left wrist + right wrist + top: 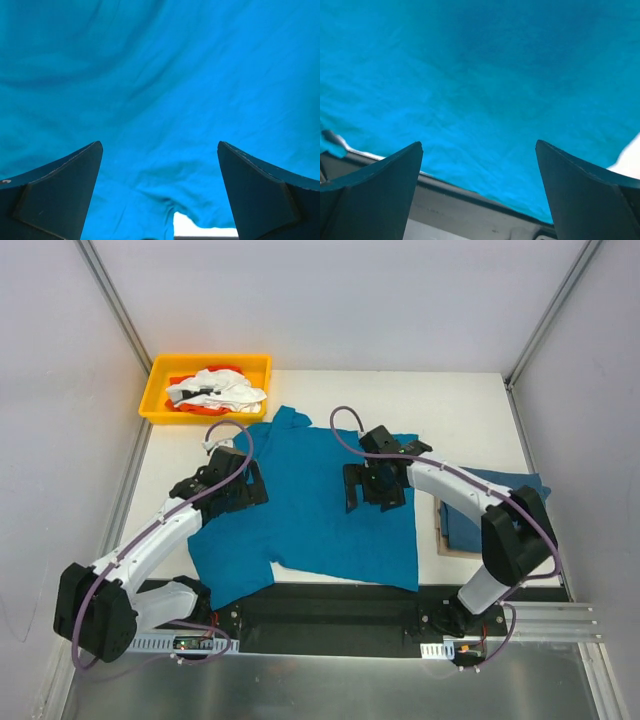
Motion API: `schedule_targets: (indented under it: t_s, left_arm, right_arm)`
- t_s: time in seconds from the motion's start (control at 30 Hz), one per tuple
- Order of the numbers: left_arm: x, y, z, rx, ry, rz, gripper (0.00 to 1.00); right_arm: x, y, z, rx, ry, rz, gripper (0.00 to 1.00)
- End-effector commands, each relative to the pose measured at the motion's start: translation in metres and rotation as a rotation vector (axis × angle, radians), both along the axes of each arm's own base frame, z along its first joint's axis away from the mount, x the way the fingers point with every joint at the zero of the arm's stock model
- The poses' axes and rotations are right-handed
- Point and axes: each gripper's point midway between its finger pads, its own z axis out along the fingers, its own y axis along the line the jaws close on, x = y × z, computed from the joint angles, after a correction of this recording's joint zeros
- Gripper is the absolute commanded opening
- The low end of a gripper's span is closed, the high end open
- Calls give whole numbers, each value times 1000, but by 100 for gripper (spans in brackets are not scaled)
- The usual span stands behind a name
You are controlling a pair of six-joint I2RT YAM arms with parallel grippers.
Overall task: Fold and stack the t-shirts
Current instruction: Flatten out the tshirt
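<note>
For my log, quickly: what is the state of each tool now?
Left tool: open, holding nothing, over the t-shirt.
Right tool: open, holding nothing.

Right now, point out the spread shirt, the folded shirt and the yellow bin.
spread shirt [310, 510], top external view, middle of its body.
folded shirt [462, 532], top external view, near left part, below the right arm.
yellow bin [156, 390], top external view, left wall.
</note>
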Motion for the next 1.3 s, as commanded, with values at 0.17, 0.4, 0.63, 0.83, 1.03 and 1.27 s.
schedule_targets:
  t_s: [0.17,0.4,0.63,0.83,1.03,1.27]
  left_arm:
    - [-2,-16,-61,-181,154,38,99]
    - [27,-41,-79,-220,246,-21,99]
    - [62,-66,-101,-242,321,-73,99]
    - [104,-90,-101,-287,315,-121,99]
    - [140,-106,-91,-311,265,-153,99]
    - [148,-107,-54,-316,180,-179,99]
  right_arm:
    - [13,3,-54,-65,77,-74,100]
    - [26,-20,-78,-104,130,-114,99]
    - [65,-52,-76,-47,144,-232,97]
    - [111,-69,-64,-9,101,-292,97]
    - [145,-82,-52,-4,40,-327,97]
    - [152,-78,-25,23,-23,-313,97]
